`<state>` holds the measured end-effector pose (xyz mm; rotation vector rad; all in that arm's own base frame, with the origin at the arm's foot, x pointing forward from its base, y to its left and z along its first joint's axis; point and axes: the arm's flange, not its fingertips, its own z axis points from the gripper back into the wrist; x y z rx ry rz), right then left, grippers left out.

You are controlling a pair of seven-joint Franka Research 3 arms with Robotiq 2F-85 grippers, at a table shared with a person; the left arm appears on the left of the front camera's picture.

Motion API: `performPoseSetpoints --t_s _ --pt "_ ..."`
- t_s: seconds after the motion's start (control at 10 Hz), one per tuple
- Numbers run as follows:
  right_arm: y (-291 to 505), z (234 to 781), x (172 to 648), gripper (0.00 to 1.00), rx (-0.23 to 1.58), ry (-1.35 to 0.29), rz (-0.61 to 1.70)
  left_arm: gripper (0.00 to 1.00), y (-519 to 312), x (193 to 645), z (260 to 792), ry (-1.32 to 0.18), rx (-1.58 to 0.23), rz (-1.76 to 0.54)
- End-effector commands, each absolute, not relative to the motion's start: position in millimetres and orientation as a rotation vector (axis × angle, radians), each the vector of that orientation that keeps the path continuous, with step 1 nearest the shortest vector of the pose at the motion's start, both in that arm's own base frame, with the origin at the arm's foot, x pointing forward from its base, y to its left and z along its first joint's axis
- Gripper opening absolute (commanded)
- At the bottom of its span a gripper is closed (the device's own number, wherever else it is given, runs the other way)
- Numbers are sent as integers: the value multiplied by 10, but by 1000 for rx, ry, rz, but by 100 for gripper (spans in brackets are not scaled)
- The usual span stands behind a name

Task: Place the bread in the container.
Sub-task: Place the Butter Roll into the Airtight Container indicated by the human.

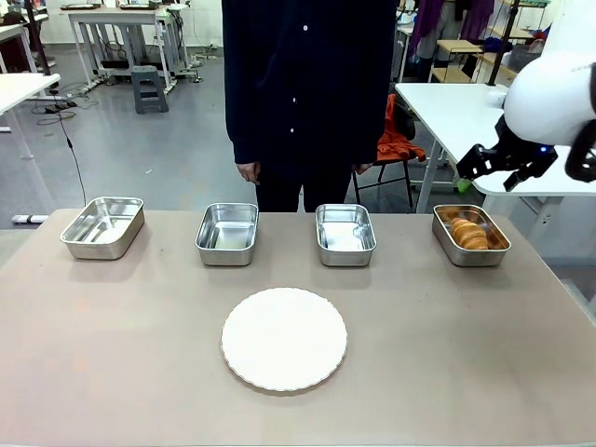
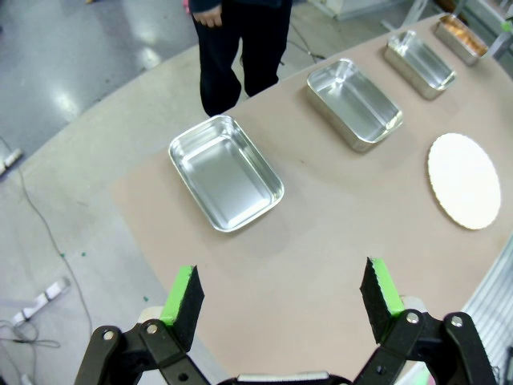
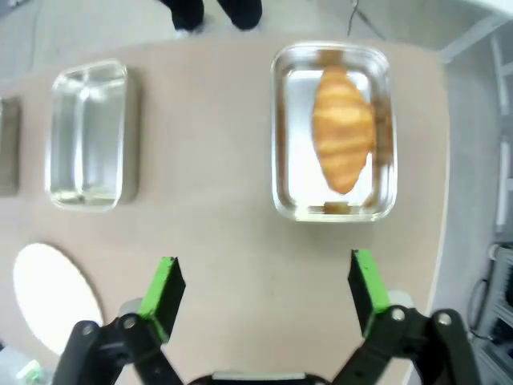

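Across the front view, four stainless-steel trays stand in a row along the far side of the surface (image 1: pixel 112 372). The far-left tray (image 1: pixel 102 226) sits at the left of the frame, the second tray (image 1: pixel 227 234) and the third tray (image 1: pixel 345 235) sit left and right of centre, and none of the three holds anything. Below them, in the lower middle of the frame, lies the round white scalloped plate (image 1: pixel 284 338), bare. A person (image 1: pixel 307 84) stands behind the middle trays, arms hanging down.

In the left wrist view, the left gripper (image 2: pixel 280 295) hangs above the near edge of the surface with its green pads wide apart and nothing between them.

At the right of the front view, the croissant (image 1: pixel 468 231) lies inside the container (image 1: pixel 470 235), the last tray in the row. Above and to the right of it, the right gripper (image 1: pixel 466 179) hangs in the air well clear of the tray. In the right wrist view, its pads stand wide apart and empty, with the croissant lengthwise in the container in the upper right of the frame.

Judging by this, the placing step is done and the release is complete. The next move probably calls only for the right arm to draw back clear of the container without brushing its rim.
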<state>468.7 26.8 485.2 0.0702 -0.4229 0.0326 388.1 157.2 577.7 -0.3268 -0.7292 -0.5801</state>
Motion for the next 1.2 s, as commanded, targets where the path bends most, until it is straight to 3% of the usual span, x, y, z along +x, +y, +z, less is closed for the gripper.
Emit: performPoseSetpoints --t_s 0.0,0.2,0.4,0.6,0.7,1.1 --pt "429 4857 4052 100 70 -466 37 100 1568 3884 5779 -726 -322 -571" --pt "547 4806 3597 100 87 -461 95 100 1568 3884 5779 -726 -322 -571" --pt "627 4706 3430 100 89 -425 137 100 1568 3884 5779 -726 -322 -571" --pt "659 4585 3476 100 111 -333 175 100 1568 3884 5779 -726 -322 -571" --pt "681 4863 3602 100 80 -423 143 100 1568 3884 5779 -726 -322 -571" --pt "681 4863 3602 100 80 -423 143 100 1568 3884 5779 -726 -322 -571"
